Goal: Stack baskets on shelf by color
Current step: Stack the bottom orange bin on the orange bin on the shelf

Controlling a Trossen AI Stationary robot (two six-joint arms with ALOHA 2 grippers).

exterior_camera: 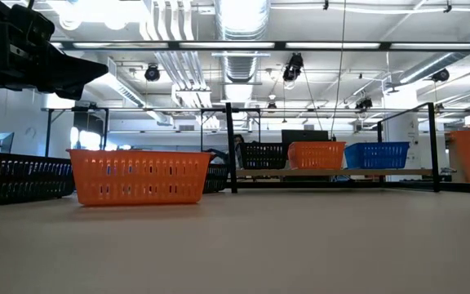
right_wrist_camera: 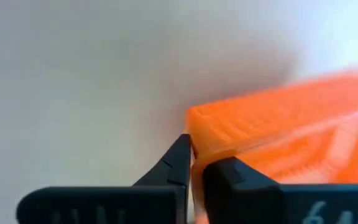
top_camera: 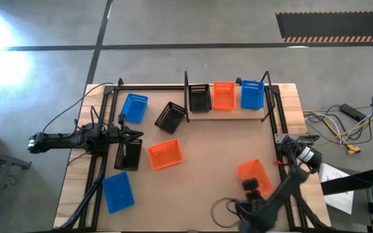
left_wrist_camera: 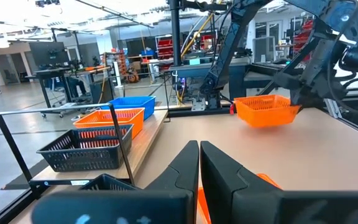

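Note:
The shelf [top_camera: 228,114] stands at the table's far edge, with one black [top_camera: 199,98], one orange [top_camera: 223,96] and one blue basket [top_camera: 252,95] side by side on its plank. Loose on the table are a blue basket [top_camera: 135,107], a black one [top_camera: 170,117], another black one [top_camera: 128,155], an orange one [top_camera: 166,155] and a blue one [top_camera: 117,191]. My left gripper [top_camera: 136,134] hovers shut over the left side, beside the second black basket. My right gripper [top_camera: 252,187] is shut on an orange basket [top_camera: 251,170] near the right front. My right gripper [right_wrist_camera: 197,152] pinches the orange basket's wall close to a corner [right_wrist_camera: 197,132]. One finger [right_wrist_camera: 178,158] is outside the wall and the other [right_wrist_camera: 229,174] on the inner side. It comes from above, pointing down. Whether the basket is lifted clear I cannot tell.
Black metal uprights [top_camera: 186,90] frame the shelf, and black rails run along the table's left [top_camera: 99,162] and right sides [top_camera: 280,123]. Bare tabletop [top_camera: 219,145] lies between the shelf and the held basket. Cables [top_camera: 335,126] lie off the table's right edge.

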